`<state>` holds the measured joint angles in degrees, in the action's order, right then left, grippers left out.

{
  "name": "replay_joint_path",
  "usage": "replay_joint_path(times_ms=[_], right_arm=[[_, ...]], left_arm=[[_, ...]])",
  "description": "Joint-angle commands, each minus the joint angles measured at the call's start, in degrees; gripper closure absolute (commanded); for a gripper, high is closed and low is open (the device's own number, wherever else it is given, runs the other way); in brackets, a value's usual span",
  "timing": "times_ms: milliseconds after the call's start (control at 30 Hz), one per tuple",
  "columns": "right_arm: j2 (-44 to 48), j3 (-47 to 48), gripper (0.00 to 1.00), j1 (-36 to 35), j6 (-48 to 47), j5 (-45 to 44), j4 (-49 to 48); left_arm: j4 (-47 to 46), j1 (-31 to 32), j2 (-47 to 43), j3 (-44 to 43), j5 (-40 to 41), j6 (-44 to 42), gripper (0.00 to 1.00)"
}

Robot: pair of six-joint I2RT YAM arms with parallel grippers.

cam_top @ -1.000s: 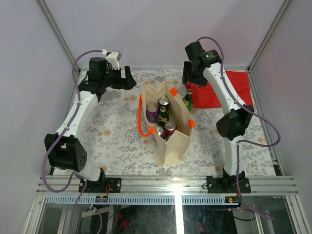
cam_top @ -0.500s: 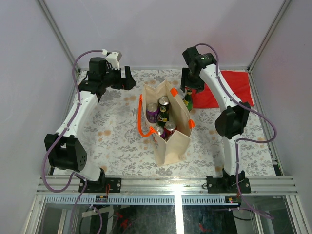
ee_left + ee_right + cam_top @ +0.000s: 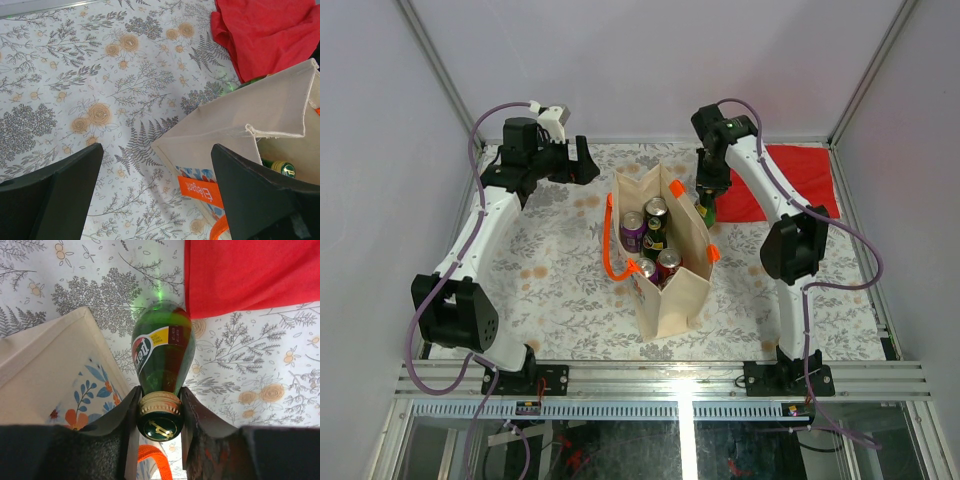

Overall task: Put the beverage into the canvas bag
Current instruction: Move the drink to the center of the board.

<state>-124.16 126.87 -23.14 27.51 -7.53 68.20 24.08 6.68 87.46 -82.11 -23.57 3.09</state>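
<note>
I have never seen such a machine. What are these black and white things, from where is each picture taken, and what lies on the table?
These are two robot arms bolted to the near edge of a table. The wide picture comes from a fixed camera above and behind them: left arm, right arm. The other two come from a camera on each wrist; the dark shapes at the bottom are that arm's jaws. On the flowered tablecloth stands a canvas bag with several drinks inside; a red cloth lies at the far right. The right arm's jaws grip the neck of a green bottle standing beside the bag. The left arm's jaws are open and hold nothing.
</note>
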Motion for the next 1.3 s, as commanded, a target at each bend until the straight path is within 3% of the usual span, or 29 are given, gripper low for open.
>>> replay_joint_path(times_ms=[0, 67, 167, 1267], right_arm=[[0.9, -1.0, 0.83, -0.3, -0.8, 1.1, -0.7], [1.2, -1.7, 0.96, -0.3, -0.8, 1.2, -0.9], [2.1, -2.7, 1.0, -0.3, -0.8, 1.0, -0.9], [26.5, -30.3, 1.0, -4.2, 4.1, 0.5, 6.5]], left_arm=[[0.1, -0.3, -1.5, 0.0, -0.7, -1.0, 0.11], [0.1, -0.3, -1.5, -0.1, -0.5, -1.0, 0.11], [0.0, -0.3, -1.7, -0.1, -0.5, -0.8, 0.11], [0.0, -0.3, -2.1, 0.2, -1.7, -0.3, 0.11]])
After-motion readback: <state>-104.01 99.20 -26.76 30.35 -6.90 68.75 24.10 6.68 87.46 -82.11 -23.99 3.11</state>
